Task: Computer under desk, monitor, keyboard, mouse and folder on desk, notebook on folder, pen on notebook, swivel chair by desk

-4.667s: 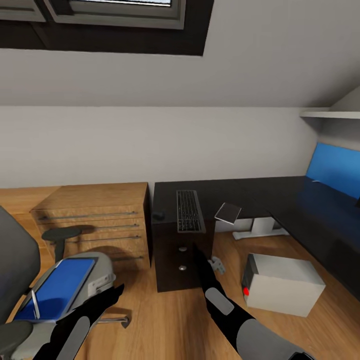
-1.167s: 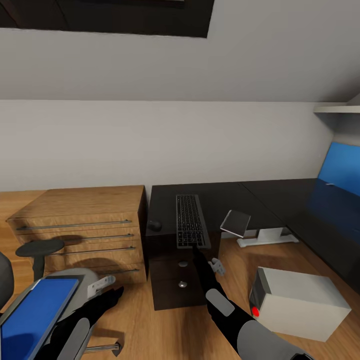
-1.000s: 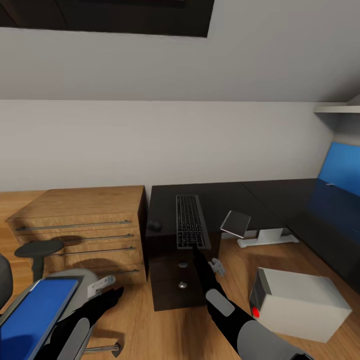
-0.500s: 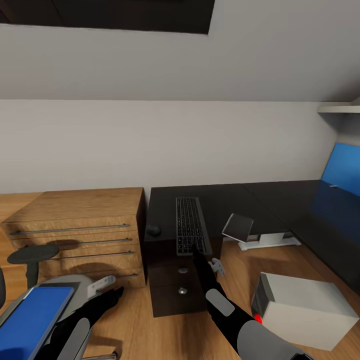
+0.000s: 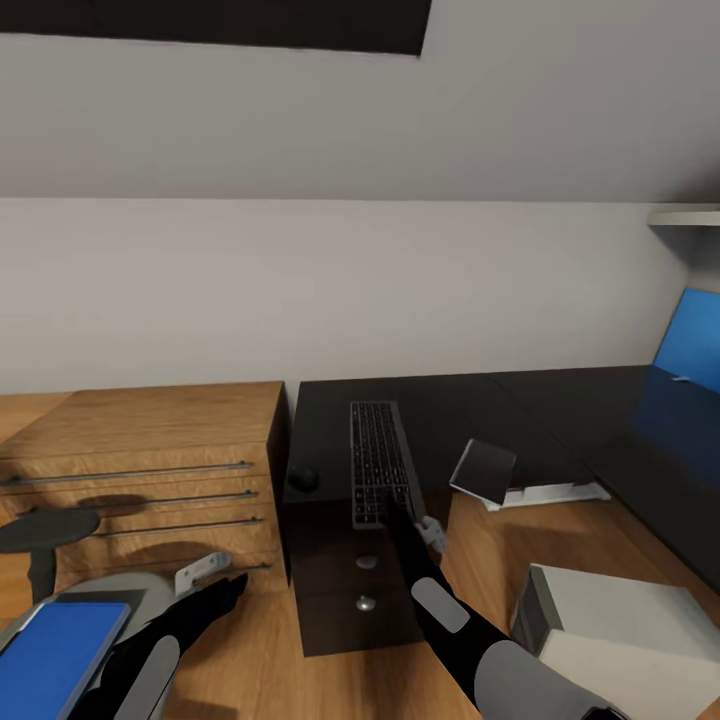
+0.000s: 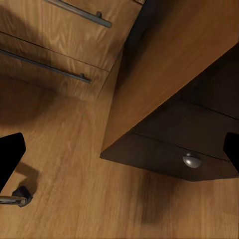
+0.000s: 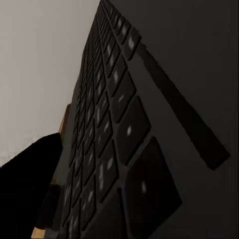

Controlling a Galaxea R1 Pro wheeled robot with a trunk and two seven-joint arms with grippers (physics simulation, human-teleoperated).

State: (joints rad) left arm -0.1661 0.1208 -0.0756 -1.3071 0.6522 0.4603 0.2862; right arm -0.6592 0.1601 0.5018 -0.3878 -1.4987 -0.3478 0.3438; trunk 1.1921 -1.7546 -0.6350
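Since the earlier frames the whole head view has slid: the dresser (image 5: 150,440), computer (image 5: 625,625) and folder (image 5: 55,665) sit further toward the picture's edges and the counter (image 5: 450,410) looms nearer, which reads as the robot rolling closer, not the things shifting; the keyboard (image 5: 378,462) lies lengthwise on the counter's near end above the drawer unit (image 5: 350,590), its short edge overhanging toward the robot, probably so the right claw (image 5: 393,503) can take it from the end; that claw sits at the keyboard's 6 o'clock edge, and whether it is clamped or spread I cannot tell; the mouse (image 5: 303,478) rests at the keyboard's 9 o'clock; the notebook (image 5: 483,472) hangs tilted off the counter edge at 3 o'clock; the left claw (image 5: 225,590) hovers low beside the swivel chair (image 5: 120,590), fingers apart, holding nothing.
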